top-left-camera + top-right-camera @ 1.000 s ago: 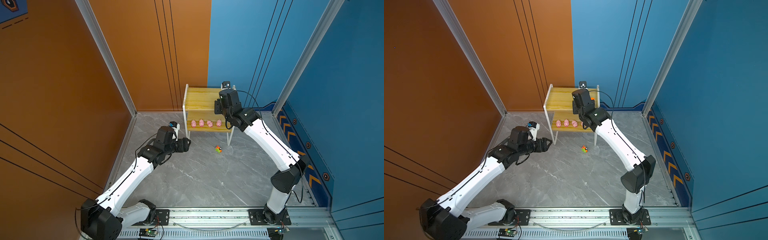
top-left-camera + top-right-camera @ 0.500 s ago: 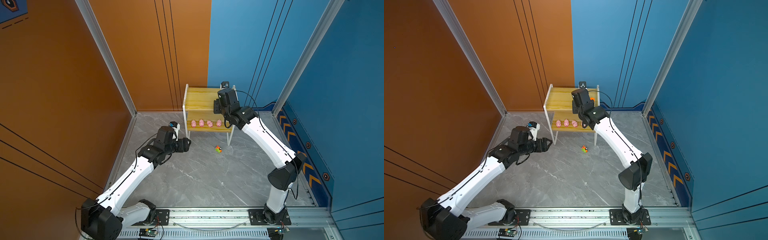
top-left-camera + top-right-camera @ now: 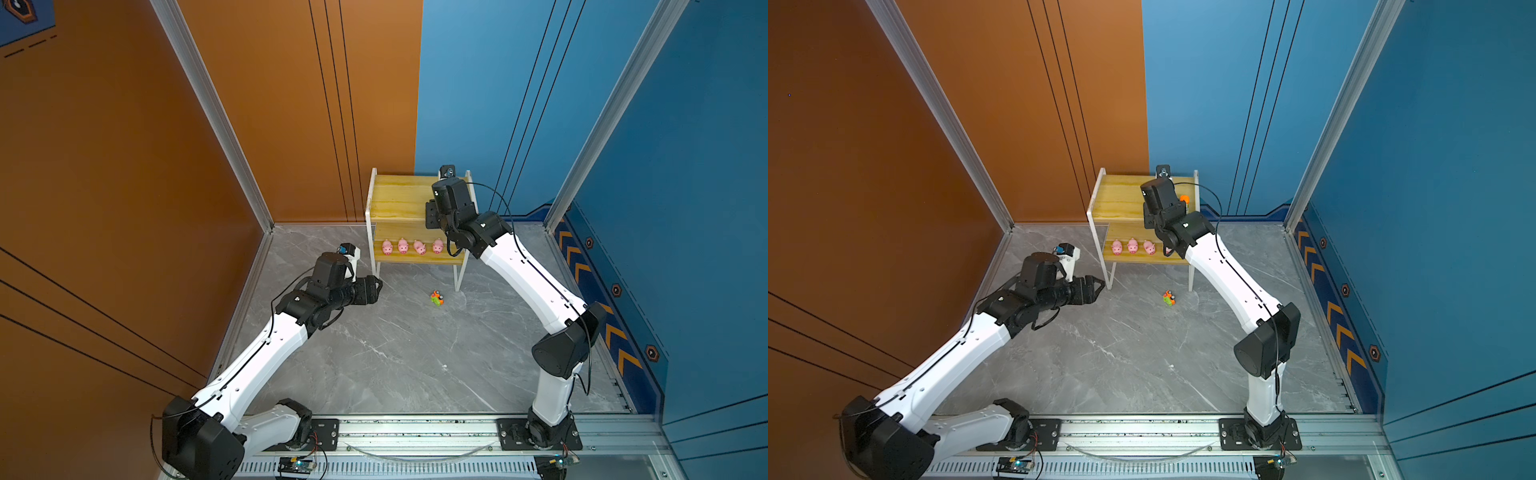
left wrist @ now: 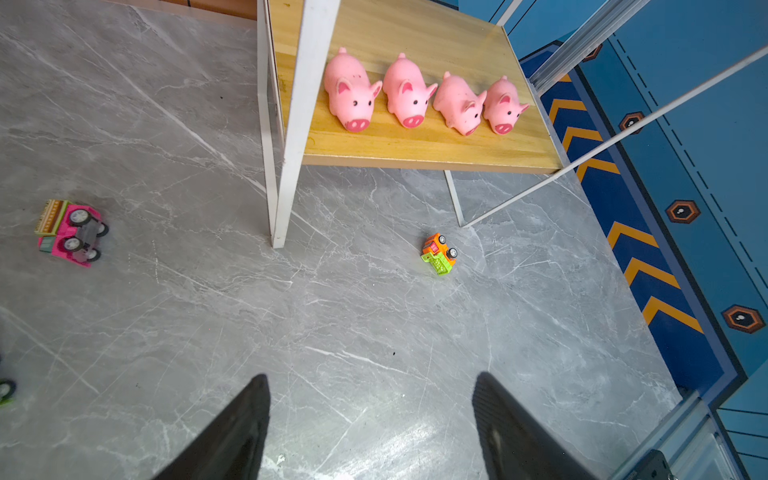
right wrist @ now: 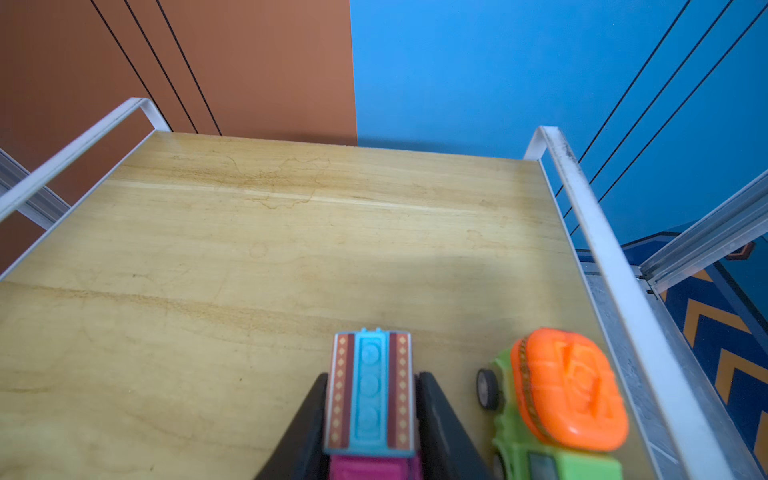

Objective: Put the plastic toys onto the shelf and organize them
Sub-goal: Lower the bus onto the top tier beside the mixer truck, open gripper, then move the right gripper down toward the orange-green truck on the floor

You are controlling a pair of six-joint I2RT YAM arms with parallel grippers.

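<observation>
Right wrist view puts me close over the top board of the shelf [image 5: 270, 249]. The right pincer [image 5: 372, 376] sits low above it with a pink-and-blue car [image 5: 368, 390] between its jaws. They are set narrow, one hard up against each flank, though I cannot tell whether they squeeze the car or only bracket it. Just beside it on the same board stands a green car [image 5: 557, 399] with an orange top, close to the white side rail [image 5: 602, 249]. In both top views that arm reaches over the right end of the upper board. From the left wrist view I see the lower board, where four pink pigs [image 4: 409, 97] stand in a row, snouts toward the front edge. The left pincer [image 4: 371, 376] is spread wide with nothing in it, hovering above the grey marbled counter [image 4: 332, 332]; in a top view it hangs near the shelf's front left leg [image 3: 374, 286]. An orange-and-green car [image 4: 438, 253] lies on the counter in front of the shelf, near the front right leg, and looks tipped onto its side. A pink car [image 4: 70, 230] lies overturned on the counter, wheels showing — well apart from the orange one, on the far side of the left leg.
</observation>
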